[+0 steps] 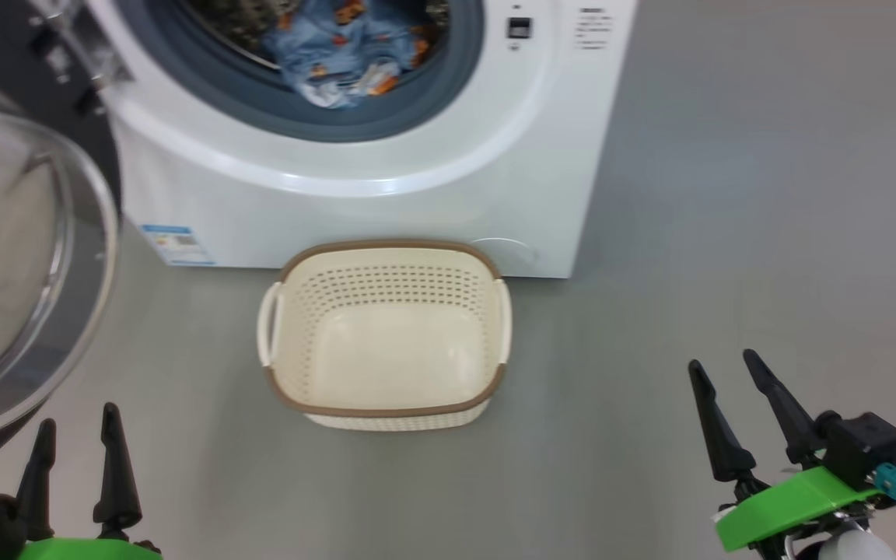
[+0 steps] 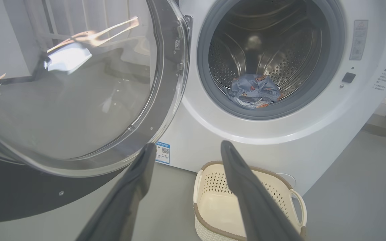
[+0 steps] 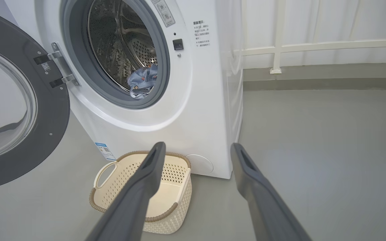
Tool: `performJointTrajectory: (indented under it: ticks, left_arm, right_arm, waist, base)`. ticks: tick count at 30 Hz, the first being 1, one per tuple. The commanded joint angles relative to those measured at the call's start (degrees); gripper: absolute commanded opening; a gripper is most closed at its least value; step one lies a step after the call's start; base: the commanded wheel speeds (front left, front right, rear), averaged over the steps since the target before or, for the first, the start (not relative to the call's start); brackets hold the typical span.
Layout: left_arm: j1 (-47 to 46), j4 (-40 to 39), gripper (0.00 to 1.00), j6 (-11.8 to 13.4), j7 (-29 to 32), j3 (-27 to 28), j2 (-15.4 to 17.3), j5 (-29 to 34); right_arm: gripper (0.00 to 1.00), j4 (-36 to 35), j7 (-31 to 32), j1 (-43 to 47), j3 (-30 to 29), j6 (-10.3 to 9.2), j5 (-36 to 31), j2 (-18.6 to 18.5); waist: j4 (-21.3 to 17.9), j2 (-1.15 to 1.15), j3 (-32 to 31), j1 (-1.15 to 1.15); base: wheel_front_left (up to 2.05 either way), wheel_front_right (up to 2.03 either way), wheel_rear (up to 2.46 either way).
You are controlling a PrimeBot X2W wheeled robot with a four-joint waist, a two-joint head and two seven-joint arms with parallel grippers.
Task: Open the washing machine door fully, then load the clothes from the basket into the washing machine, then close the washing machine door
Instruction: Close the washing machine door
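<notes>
The white washing machine [image 1: 386, 202] [image 2: 313, 127] [image 3: 199, 110] stands with its door [image 1: 20, 264] [image 2: 79, 93] [image 3: 18, 110] swung wide open to the left. Light-blue clothes [image 1: 343, 50] [image 2: 254, 91] [image 3: 142, 82] printed with bears lie in the steel drum. On the floor before the machine sits the cream basket [image 1: 386, 334] [image 2: 213, 204] [image 3: 166, 187] with nothing inside. My left gripper [image 1: 78, 432] [image 2: 186, 150] hangs open at the lower left, near the door's lower edge. My right gripper [image 1: 724, 365] [image 3: 198, 147] is open at the lower right, apart from the basket.
Grey floor [image 1: 728, 194] spreads to the right of the machine. A white railing [image 3: 313, 47] and a low kerb run along the back wall to the right. A small blue label [image 1: 176, 243] is stuck low on the machine's front.
</notes>
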Motion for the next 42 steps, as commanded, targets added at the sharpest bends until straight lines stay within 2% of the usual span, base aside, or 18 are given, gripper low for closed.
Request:
performJointTrajectory:
  ticks: [1,7,24,33,42]
  left_arm:
    - [-0.08,-1.62,1.0,-0.08,-0.33,2.3,0.72,-0.28]
    - [1.13,-1.36,1.0,-0.08,-0.33,3.06,-0.3,-0.28]
    - [3.66,-0.83,1.0,-0.08,-0.33,3.74,-1.64,-0.37]
    - [5.27,-2.23,1.0,-0.08,-0.33,6.05,-1.86,-1.04]
    - [5.44,-2.53,1.0,-0.08,-0.33,6.38,-1.88,-2.2]
  right_arm:
    - [1.0,-0.81,-0.28,-1.89,2.28,0.09,-0.23,-0.88]
    - [1.0,0.48,-0.28,-3.65,4.52,0.09,0.08,-1.49]
    - [1.0,2.29,-0.28,-4.38,8.05,0.09,1.16,-2.65]
    - [1.0,3.5,-0.28,-6.85,11.6,0.09,1.92,-2.94]
    - [1.0,3.86,-0.28,-7.72,12.51,0.09,2.43,-3.35]
  waist:
    - [4.2,0.0,-0.26,0.0]
    - [10.29,0.0,-1.25,0.0]
    - [23.29,0.0,-3.34,0.0]
    - [23.96,0.0,-2.95,0.0]
    - [24.0,0.0,-2.54,0.0]
  base:
    - [0.0,0.0,0.0]
    - [0.0,0.0,0.0]
    - [0.0,0.0,0.0]
    - [0.0,0.0,0.0]
    - [0.0,0.0,0.0]
